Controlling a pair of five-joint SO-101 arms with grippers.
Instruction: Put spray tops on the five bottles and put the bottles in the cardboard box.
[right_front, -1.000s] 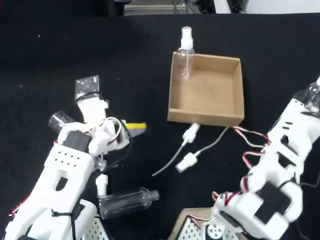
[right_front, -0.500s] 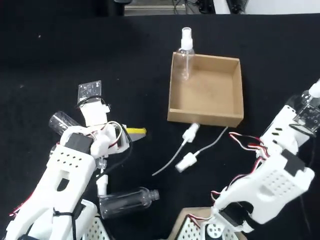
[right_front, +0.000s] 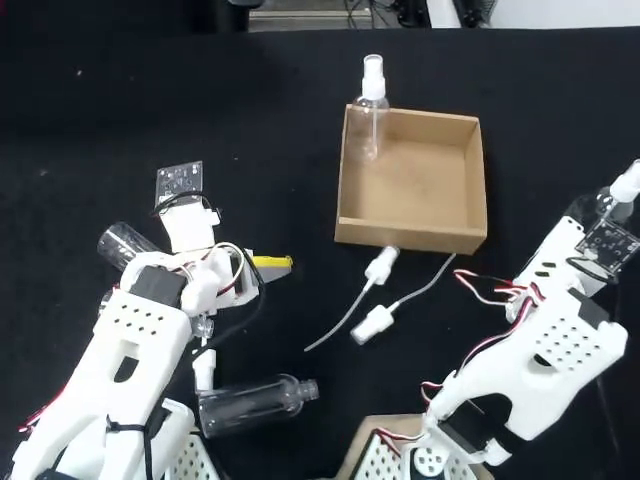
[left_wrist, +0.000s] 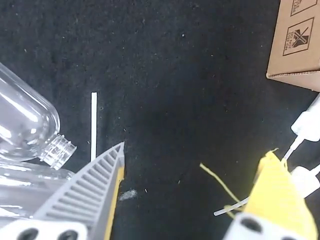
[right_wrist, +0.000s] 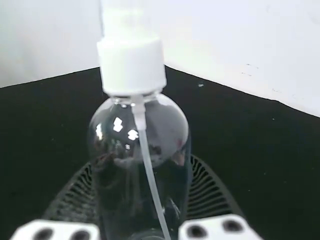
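The right gripper (right_front: 592, 224) was clenched around a bottle (right_wrist: 140, 165), its spray top (right_wrist: 131, 59) seated on the neck, standing upright on the right side of the table (right_front: 560, 110), well apart from the box (right_front: 410, 236). The left gripper (left_wrist: 185, 200) hung with jaws spread and nothing between them, over the left side of the table, beside an open bottle (left_wrist: 25, 122). A second open bottle (right_front: 255, 400) lay near the front edge. Two loose tops (right_front: 378, 268) lay just in front of the box, and a finished bottle (right_front: 370, 110) leaned in its far left corner. To my eye the risk was the carry: I couldn't tell how tightly the top was screwed on, so a quick swing might shake it loose, and the smooth round bottle could slip in the grip or catch the box's wall and tip outside
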